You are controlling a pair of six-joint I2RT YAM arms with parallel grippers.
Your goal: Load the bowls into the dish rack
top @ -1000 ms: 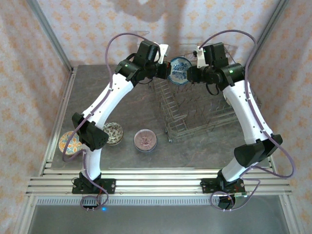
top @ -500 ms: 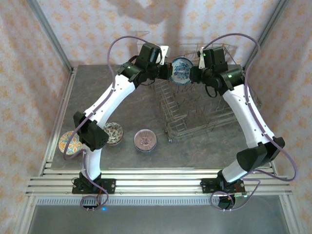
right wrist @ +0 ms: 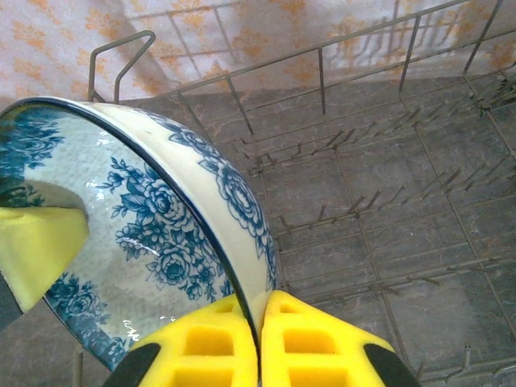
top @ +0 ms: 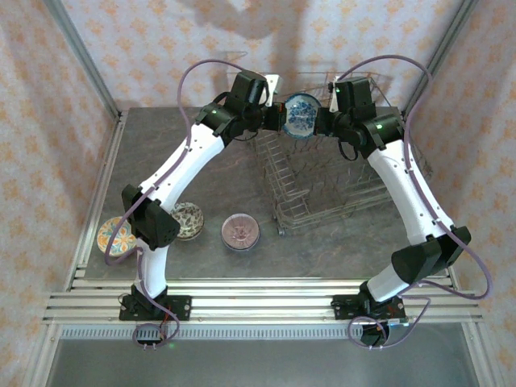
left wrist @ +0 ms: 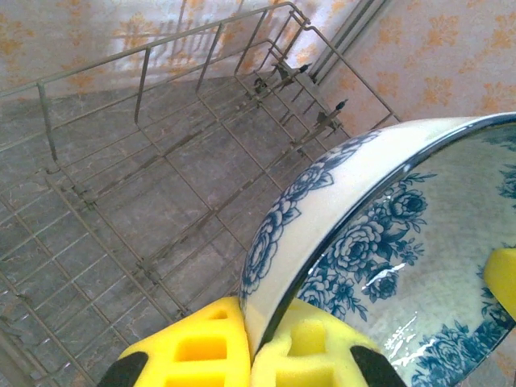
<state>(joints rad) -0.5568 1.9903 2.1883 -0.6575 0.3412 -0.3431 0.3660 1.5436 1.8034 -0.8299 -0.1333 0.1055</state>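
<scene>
1. Blue-and-white china hangs between the arms in the top view. The blue bowl (top: 299, 116) stands on edge above the far left corner of the rack (top: 322, 189). The left gripper (top: 279, 119) and right gripper (top: 320, 122) meet it from opposite sides. This is probably a handover, with the bowl kept on edge to slot between the tines. The fingers are too small to read here. Loose bowls (top: 240, 230) sit on the table, well apart from the rack.
2. Left wrist: the left gripper (left wrist: 251, 332) is clamped on the blue bowl (left wrist: 322, 201) at its rim, one pad inside and one outside. The bowl runs off the frame and hides part of the rack (left wrist: 161, 201).
3. Right wrist: the right gripper (right wrist: 260, 326) pinches the rim of the blue bowl (right wrist: 169, 210) the same way. The tines of the rack (right wrist: 387, 201) lie beyond. The bowl's left side is cut off.
</scene>
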